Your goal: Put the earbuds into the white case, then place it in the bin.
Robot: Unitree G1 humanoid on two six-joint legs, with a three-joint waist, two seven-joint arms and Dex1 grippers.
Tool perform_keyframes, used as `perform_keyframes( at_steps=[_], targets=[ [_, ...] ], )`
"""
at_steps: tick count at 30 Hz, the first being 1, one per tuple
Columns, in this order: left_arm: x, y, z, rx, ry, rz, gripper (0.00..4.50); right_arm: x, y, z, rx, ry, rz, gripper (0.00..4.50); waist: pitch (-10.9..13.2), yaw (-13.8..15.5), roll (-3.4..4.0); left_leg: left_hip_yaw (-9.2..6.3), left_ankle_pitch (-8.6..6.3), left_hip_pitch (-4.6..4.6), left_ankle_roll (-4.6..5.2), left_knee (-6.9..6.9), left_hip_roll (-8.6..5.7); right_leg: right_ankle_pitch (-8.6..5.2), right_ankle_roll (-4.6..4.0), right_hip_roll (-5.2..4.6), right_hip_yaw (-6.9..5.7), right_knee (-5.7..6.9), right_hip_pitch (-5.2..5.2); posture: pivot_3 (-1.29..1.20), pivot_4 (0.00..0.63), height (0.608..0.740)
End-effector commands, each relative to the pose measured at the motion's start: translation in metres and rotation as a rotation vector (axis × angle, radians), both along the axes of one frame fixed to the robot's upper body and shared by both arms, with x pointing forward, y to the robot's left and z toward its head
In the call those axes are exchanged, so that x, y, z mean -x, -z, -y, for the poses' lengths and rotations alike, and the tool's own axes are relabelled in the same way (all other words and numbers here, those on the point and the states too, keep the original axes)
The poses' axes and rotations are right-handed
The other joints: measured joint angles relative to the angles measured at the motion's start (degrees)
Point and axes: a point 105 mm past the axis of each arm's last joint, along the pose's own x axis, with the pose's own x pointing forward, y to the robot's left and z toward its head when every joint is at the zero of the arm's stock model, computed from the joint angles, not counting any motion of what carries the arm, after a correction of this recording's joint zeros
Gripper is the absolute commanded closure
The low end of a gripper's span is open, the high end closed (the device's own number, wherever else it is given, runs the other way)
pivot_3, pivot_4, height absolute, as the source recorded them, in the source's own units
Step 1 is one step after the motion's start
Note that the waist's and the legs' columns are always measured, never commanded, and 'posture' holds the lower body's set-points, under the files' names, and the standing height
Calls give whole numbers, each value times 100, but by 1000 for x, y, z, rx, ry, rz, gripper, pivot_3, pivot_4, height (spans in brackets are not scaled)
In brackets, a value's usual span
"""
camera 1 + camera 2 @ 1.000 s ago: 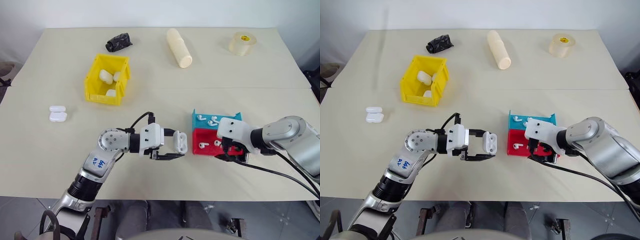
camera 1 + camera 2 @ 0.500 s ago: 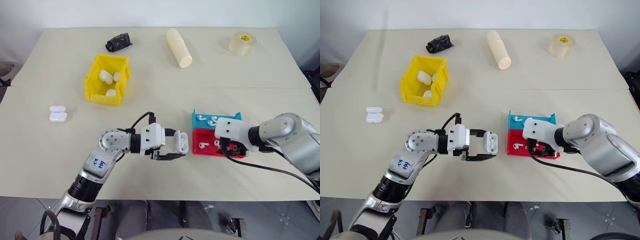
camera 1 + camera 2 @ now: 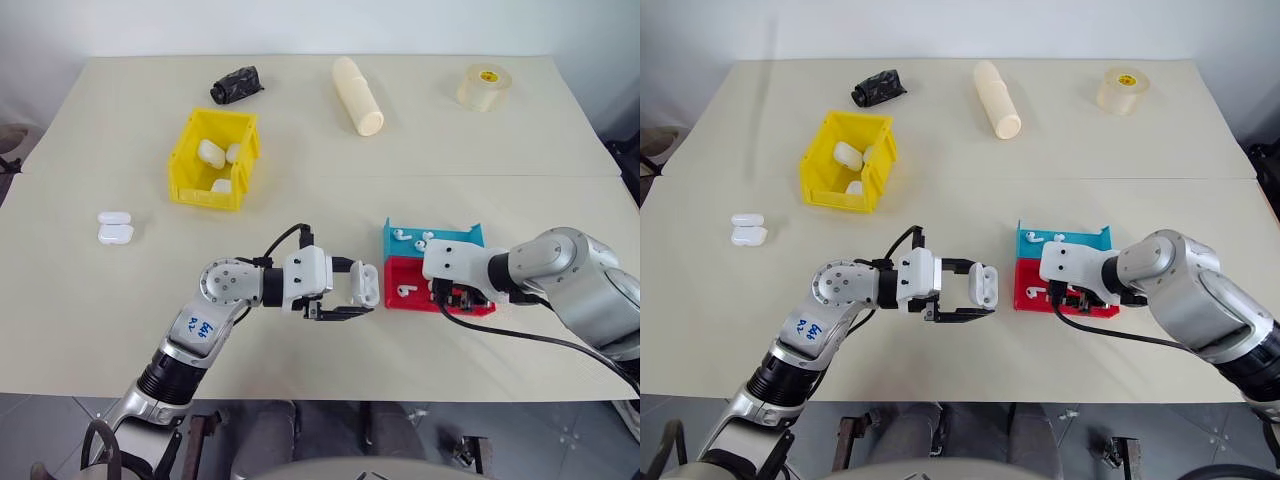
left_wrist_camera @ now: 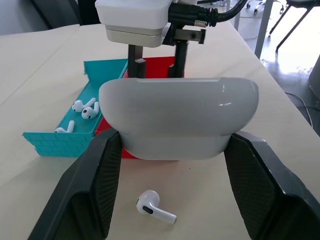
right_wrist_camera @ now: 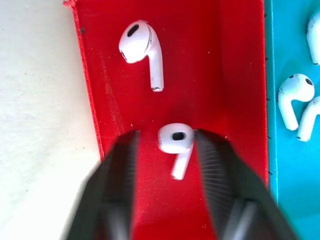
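We have the right gripper (image 5: 175, 165) down inside the shallow red plastic tray (image 5: 225, 75), its two black fingers (image 5: 117, 190) narrowed around one tiny glossy white earbud (image 5: 175, 142). The pads look very near the bud's head, but we cannot tell whether they already pinch it. Its head points away from the wrist and its stem runs back toward it, so the long axis lies roughly along the fingers. A second earbud (image 5: 142, 50) lies further up the same tray, stem likewise trailing toward the gripper. More earbuds sit in the adjoining teal plastic tray (image 3: 450, 237).

The left gripper (image 3: 345, 298) is clamped on the small glossy white rounded case (image 4: 177, 117), held above the pale surface (image 3: 300, 200) just beside the red tray. The case's long axis spans from one pad to the other. One loose earbud (image 4: 155, 209) lies on the surface under it.

Our worry is that the smooth, rounded bud could squirt out as the fingers close, or roll so that only the thin stem is caught. A grip on the head alone may also let it swing during the lift. The case's lid appears open to us, so it should not block insertion. The bright yellow plastic bin (image 3: 215, 155), with white cases already inside, stands well apart.
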Motion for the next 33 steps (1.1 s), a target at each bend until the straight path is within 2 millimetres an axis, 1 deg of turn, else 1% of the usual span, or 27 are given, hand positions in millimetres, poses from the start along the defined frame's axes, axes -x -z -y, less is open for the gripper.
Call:
perform_keyframes(
  at_steps=[1,10,12,13,14,17,20,24,27,28,31,33],
  targets=[
    [5,-8,3,17,20,34,1743,-1,-3,-3,7,-19,21,3791,0,-1,0,0,0,0,0,0,0,0,0,0,0,0,0,0,150,740],
    [4,-9,2,18,20,36,1743,-1,-4,-3,18,-28,14,3791,0,0,0,0,0,0,0,0,-1,0,0,0,0,0,0,0,150,740],
    [4,-9,2,18,21,36,1743,0,-3,-3,16,-32,10,3930,0,0,0,0,0,0,0,0,-1,0,0,0,0,1,0,0,150,740],
    [4,-9,2,18,21,36,1743,0,-4,-4,10,-33,11,3930,0,0,0,0,0,0,0,1,-1,0,0,0,0,1,0,0,150,740],
    [4,-9,1,17,21,36,1743,0,-5,-5,-6,-31,18,3930,0,0,0,0,0,0,0,1,-1,0,0,0,0,1,0,0,150,740],
    [5,-10,-1,25,32,38,1743,-2,-19,-7,-103,-19,55,3930,0,0,0,0,0,0,0,0,0,0,0,0,0,1,0,0,150,740],
    [8,-11,-4,37,51,35,1743,-4,-40,-13,-285,-40,102,3930,0,2,0,1,0,0,0,0,0,0,0,0,1,2,-1,0,150,740],
    [11,-12,-8,57,77,19,1743,11,-62,-26,-580,-136,113,3930,0,4,-1,1,0,1,0,1,2,0,0,0,-1,3,2,0,150,740],
    [12,-11,-11,58,91,9,1743,18,-73,-32,-782,-164,144,3930,1,3,-1,-3,0,1,0,2,2,1,1,1,-4,20,6,0,150,740],
    [11,-11,-12,59,90,6,1743,23,-77,-35,-861,-187,134,3930,1,2,-1,-2,0,1,0,4,1,1,1,-1,-2,26,5,0,150,740],
    [11,-12,-13,61,95,-2,1743,34,-98,-44,-1156,-249,176,3930,1,1,-1,-5,0,3,0,6,2,0,1,1,-3,32,7,0,150,740],
    [10,-13,-13,62,100,-5,1743,38,-101,-50,-1270,-244,179,3930,0,-4,-1,-8,1,7,-2,4,4,0,1,2,-3,36,8,0,150,740]
  ],
)
